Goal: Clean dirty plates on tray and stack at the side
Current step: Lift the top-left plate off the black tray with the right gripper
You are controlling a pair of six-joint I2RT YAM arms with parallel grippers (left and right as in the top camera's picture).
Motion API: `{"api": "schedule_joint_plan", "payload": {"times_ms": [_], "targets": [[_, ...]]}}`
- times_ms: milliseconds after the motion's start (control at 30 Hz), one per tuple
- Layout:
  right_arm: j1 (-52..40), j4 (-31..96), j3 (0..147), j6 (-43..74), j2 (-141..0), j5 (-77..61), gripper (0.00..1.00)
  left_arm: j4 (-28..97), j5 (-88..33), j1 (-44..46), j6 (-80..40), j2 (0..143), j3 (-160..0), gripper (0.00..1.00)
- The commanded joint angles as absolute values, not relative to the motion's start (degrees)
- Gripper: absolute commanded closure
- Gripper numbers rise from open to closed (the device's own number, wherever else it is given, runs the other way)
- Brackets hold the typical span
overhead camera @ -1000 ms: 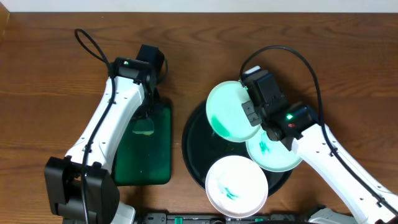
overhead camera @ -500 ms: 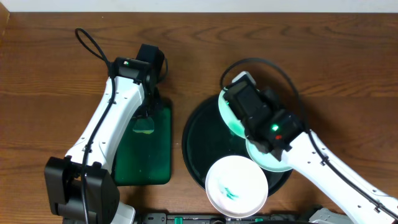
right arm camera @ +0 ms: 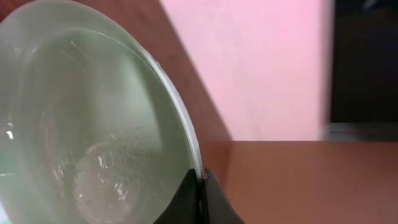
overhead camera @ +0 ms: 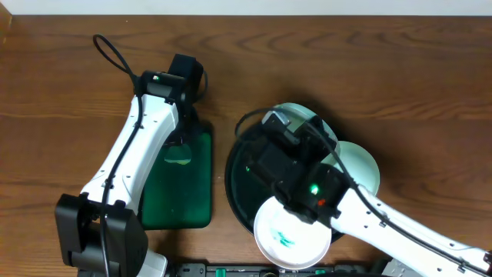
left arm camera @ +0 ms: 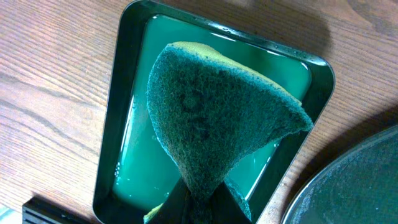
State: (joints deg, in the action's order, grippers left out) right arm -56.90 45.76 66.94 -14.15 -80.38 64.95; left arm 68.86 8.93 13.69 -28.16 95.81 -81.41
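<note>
Crosswise, right arm (overhead camera: 369, 215) spans the tray (overhead camera: 235, 183), jaws clamping a plate (right arm camera: 93, 124); left jaws pinch sponge (left arm camera: 211, 118).

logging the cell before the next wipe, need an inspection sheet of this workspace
surface: brown wooden table
job's things: black tray; smeared plate at its front rim; second plate at its right, partly under the right arm; third plate held by its rim
clutter: green tray left of the black tray
grippers: left gripper shut on sponge over the green tray; right gripper shut on third plate
cables: cable loop by the left arm; second cable over the black tray
surroundings: pale wall strip beyond the table
</note>
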Motion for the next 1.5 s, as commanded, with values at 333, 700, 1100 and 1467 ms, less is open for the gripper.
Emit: {"api": "schedule_joint_plan", "payload": {"times_ms": [333, 700, 1100, 1467], "targets": [[-63.33, 45.89, 68.47, -17.54, -79.5, 79.29, 0.99, 68.97, 8.95, 13.5, -26.98, 95.92, -81.06, 0.93], [-63.86, 45.84, 68.47, -17.65, -79.5, 79.53, 0.99, 68.97, 8.95, 13.5, -26.98, 95.92, -81.06, 0.93], [-64.07, 45.23, 68.47, -16.67, -79.66, 76.16, 0.99, 68.97, 8.95, 13.5, -27.0, 95.92, -81.06, 0.93], [-66.0, 44.03, 68.47, -16.12, -79.83, 75.64, 0.99, 69.56, 8.95, 13.5, -27.0, 95.92, -81.06, 0.93]]}}
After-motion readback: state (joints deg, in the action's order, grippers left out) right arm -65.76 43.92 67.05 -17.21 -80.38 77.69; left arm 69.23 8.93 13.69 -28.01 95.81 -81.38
